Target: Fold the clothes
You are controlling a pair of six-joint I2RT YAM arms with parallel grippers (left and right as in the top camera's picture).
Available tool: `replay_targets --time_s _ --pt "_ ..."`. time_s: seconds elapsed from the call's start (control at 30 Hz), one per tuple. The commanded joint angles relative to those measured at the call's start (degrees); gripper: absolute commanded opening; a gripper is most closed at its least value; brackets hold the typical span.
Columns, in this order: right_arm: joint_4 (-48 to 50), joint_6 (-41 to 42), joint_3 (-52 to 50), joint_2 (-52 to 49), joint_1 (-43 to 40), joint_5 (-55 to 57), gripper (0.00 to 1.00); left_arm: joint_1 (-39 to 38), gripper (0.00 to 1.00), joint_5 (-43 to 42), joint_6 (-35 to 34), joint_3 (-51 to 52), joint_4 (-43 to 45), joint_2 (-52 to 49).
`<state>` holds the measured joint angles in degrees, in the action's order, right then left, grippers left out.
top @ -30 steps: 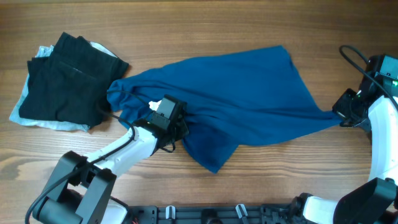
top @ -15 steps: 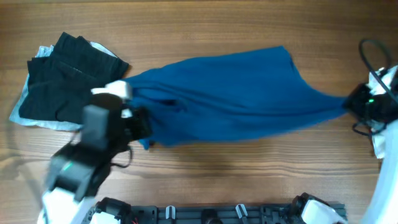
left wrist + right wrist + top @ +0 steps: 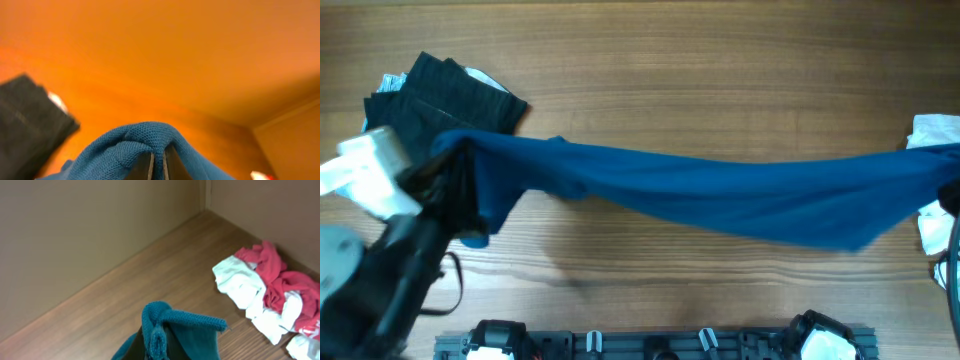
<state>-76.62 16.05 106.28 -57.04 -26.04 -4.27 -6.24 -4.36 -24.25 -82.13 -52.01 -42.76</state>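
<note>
The deep-blue garment [image 3: 720,195] hangs stretched in a long band across the table, lifted between my two arms. My left gripper [image 3: 455,180] is shut on its left end, raised close to the overhead camera; the left wrist view shows blue knit [image 3: 145,142] pinched between the fingers [image 3: 157,165]. My right gripper [image 3: 160,347] is shut on the right end [image 3: 172,325], at the overhead view's right edge and mostly out of that frame. A black garment [image 3: 440,95] lies folded at the far left on a pale blue one [image 3: 390,82].
White-and-red clothes [image 3: 270,295] lie in a heap to the right, seen in the right wrist view and at the overhead right edge [image 3: 932,130]. The wooden table [image 3: 670,60] runs under everything. The arm bases sit along the front edge.
Both arms have lifted and pulled apart. The blue garment went from a crumpled spread on the table to a taut raised band. The left arm rose towards the camera.
</note>
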Motion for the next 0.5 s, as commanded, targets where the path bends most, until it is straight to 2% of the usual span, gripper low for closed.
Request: replay_targets --time_s 0.0,0.13,0.2,0.33,0.47 --pt "-0.15 1.86 3.10 -0.07 -0.31 4.11 0.04 0.52 0.04 -0.07 1.14 -4.98 0.79 0.50" --pt "0.98 1.84 3.32 -2.60 -0.28 4.39 0.04 0.52 0.04 -0.37 1.14 -5.05 0.28 -1.33" --pt "0.50 -0.37 3.32 -6.75 -0.28 2.64 0.04 0.52 0.04 -3.10 1.16 -5.05 0.28 -4.24" --pt "-1.14 -3.93 3.28 -17.75 -0.26 -4.26 0.04 0.50 0.04 -7.69 1.60 -4.98 0.26 -15.43" --pt "-1.31 -7.91 3.26 -31.15 1.90 -6.82 0.04 0.46 0.04 -8.72 1.57 -4.98 1.20 -29.07"
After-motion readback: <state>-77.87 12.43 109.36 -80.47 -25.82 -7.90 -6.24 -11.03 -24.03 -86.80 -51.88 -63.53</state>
